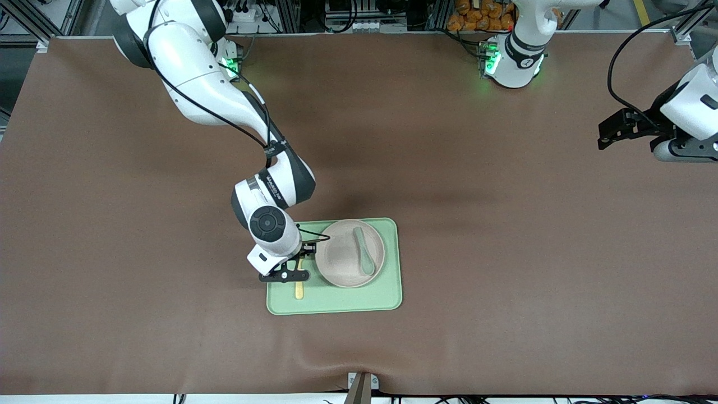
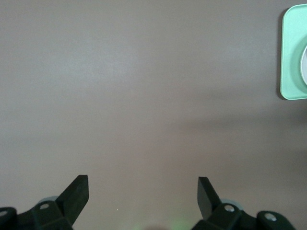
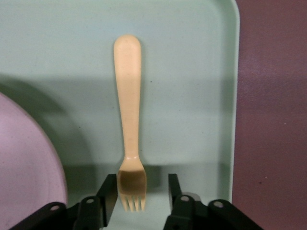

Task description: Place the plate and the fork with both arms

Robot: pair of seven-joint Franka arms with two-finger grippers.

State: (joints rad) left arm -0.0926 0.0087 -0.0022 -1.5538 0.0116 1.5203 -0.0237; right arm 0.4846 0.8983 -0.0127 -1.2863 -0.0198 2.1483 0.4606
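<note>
The off-white plate (image 1: 342, 264) sits on the pale green tray (image 1: 336, 300). The pale yellow fork (image 1: 299, 290) lies flat on the tray beside the plate, toward the right arm's end of the table. My right gripper (image 1: 300, 265) hovers low over the fork's tine end. In the right wrist view the fork (image 3: 128, 105) lies on the tray (image 3: 192, 72), its tines between the parted fingers of the right gripper (image 3: 142, 178), with a gap on one side. The plate's rim (image 3: 24, 167) shows beside it. My left gripper (image 1: 604, 136) waits open over bare table at the left arm's end, and the left wrist view shows the same gripper (image 2: 143, 179) with nothing in it.
A grey-green spoon (image 1: 363, 252) lies in the plate. The brown table mat (image 1: 505, 252) surrounds the tray. From the left wrist, a corner of the tray (image 2: 290, 57) is visible at the frame's edge.
</note>
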